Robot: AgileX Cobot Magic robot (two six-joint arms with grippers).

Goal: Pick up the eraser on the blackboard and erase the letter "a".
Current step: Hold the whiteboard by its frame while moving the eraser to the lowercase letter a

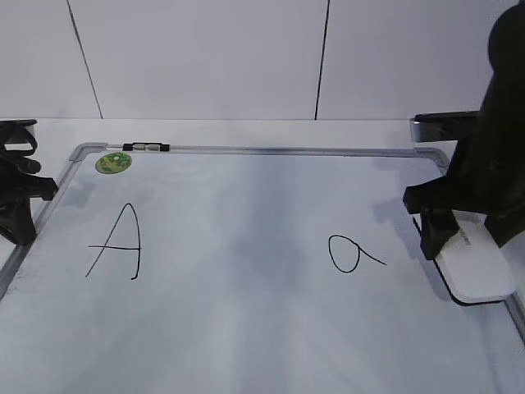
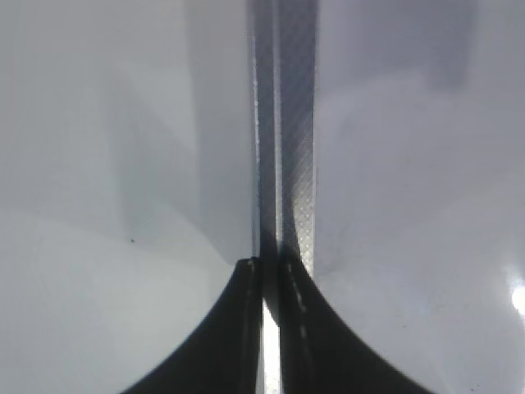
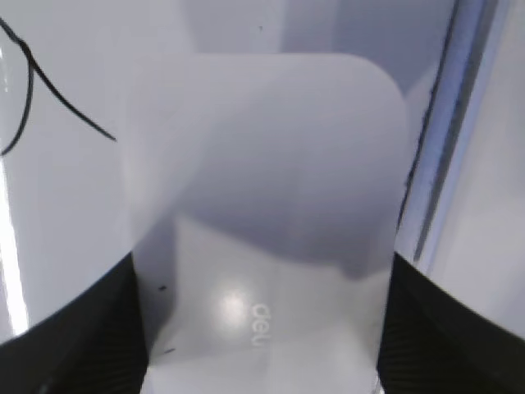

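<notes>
The exterior camera looks down at a slant across my blackboard (image 1: 246,328). My left wrist camera sits close above its frame edge. My right wrist camera hovers close over the eraser (image 3: 271,205), shared with the exterior view.

A plain lab-style test bench was suggested: a white table (image 1: 246,131) was set against bare white wall panels (image 1: 197,57) divided by dark seams.

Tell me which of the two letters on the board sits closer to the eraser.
The small looped "a", right of centre, just left of the eraser. The tall angular "A" is far left.
</notes>
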